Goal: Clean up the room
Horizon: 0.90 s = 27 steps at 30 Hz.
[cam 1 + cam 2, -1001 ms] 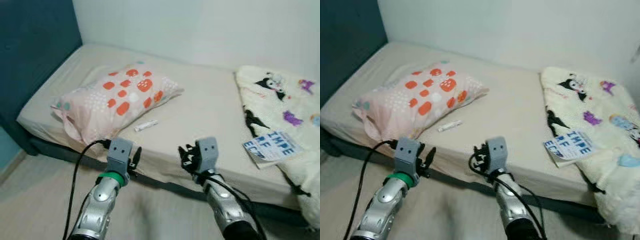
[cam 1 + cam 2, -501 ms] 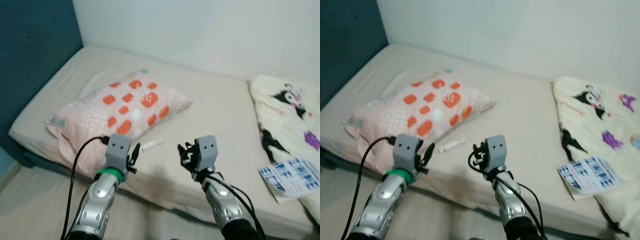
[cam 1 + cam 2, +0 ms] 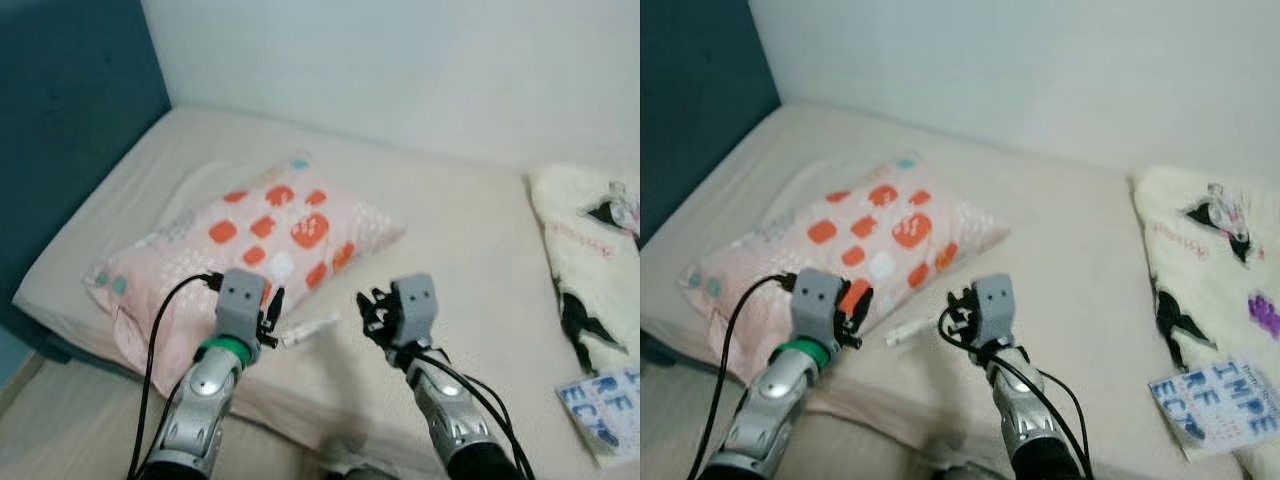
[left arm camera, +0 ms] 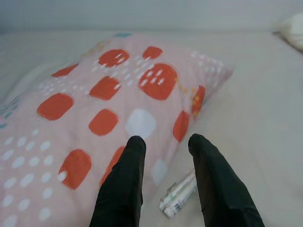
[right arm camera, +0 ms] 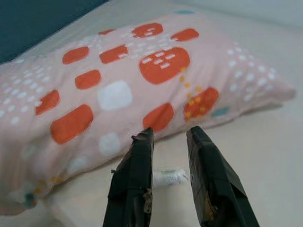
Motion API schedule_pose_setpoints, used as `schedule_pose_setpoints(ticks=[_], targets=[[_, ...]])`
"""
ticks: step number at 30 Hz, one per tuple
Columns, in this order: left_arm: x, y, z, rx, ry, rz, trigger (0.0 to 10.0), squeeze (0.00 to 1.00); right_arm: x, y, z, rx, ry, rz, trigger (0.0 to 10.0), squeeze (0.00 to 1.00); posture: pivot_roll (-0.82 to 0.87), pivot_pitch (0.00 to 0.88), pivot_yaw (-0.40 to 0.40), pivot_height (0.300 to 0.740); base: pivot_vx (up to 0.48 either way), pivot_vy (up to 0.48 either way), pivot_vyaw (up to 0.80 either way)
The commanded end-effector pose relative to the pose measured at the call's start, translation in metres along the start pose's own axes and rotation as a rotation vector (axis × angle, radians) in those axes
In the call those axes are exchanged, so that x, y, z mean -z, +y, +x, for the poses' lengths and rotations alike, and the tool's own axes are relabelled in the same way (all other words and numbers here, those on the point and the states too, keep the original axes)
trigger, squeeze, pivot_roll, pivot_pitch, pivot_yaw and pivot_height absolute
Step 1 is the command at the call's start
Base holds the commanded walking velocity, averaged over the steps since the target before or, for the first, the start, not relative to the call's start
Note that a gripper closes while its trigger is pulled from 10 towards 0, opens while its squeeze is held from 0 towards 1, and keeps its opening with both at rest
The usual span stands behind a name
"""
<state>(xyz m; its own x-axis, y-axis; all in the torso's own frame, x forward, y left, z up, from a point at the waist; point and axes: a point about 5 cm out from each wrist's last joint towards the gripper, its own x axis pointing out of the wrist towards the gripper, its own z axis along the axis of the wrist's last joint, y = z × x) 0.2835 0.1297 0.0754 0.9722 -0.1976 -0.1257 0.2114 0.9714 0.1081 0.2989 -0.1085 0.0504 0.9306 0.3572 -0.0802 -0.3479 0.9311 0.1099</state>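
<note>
White tube [image 4: 179, 197] on beige mattress [image 3: 470, 230], just beyond right gripper [image 5: 168, 137], beside pillow [image 3: 250, 240]. Both grippers' jaws parted, empty; left gripper [image 4: 164, 142] likewise near. Straddle tube across its width, clear of pillow edge, before closing.

pillow [image 3: 250, 250]: soft matt cloth | tube [image 4: 180, 198]: smooth plastic | bedsheet [image 3: 460, 230]: matt cloth

The left claw [image 4: 165, 146] hangs with fingers parted over the bed [image 4: 265, 109]. A small white tube [image 4: 179, 198] lies just beside the spotted pink pillow [image 4: 104, 104].
</note>
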Motion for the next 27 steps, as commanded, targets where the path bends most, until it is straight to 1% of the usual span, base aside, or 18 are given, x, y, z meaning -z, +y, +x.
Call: schedule_pose_setpoints(ticks=[1,8,12,24,27], targets=[[0.0084,0.0002,-0.0034,0.002,0.032,0.001,10.0,0.00,0.0101,0.0027,-0.0051,0.006,0.028,0.032,10.0,0.00,0.01,0.000,-0.003,0.728,0.000,0.000,0.00],[0.0087,0.0016,-0.0046,0.004,0.033,0.003,10.0,0.00,0.0124,0.0051,-0.0061,-0.003,0.033,0.044,10.0,0.00,0.01,0.000,0.002,0.708,0.000,0.000,0.00],[0.0097,0.0023,-0.0057,0.008,0.036,0.010,10.0,0.00,0.0131,0.0073,-0.0056,-0.011,0.035,0.057,10.0,0.00,0.01,0.000,0.006,0.688,0.000,0.000,0.00],[0.0103,0.0055,-0.0070,0.008,0.043,0.022,10.0,0.00,0.0145,0.0118,-0.0049,-0.023,0.037,0.073,10.0,0.00,0.02,0.000,0.017,0.648,0.000,0.000,0.00],[0.0096,0.0048,-0.0062,0.011,0.042,0.025,10.0,0.00,0.0153,0.0124,-0.0051,-0.031,0.040,0.091,10.0,0.00,0.02,0.000,0.020,0.633,0.000,0.000,0.00]])
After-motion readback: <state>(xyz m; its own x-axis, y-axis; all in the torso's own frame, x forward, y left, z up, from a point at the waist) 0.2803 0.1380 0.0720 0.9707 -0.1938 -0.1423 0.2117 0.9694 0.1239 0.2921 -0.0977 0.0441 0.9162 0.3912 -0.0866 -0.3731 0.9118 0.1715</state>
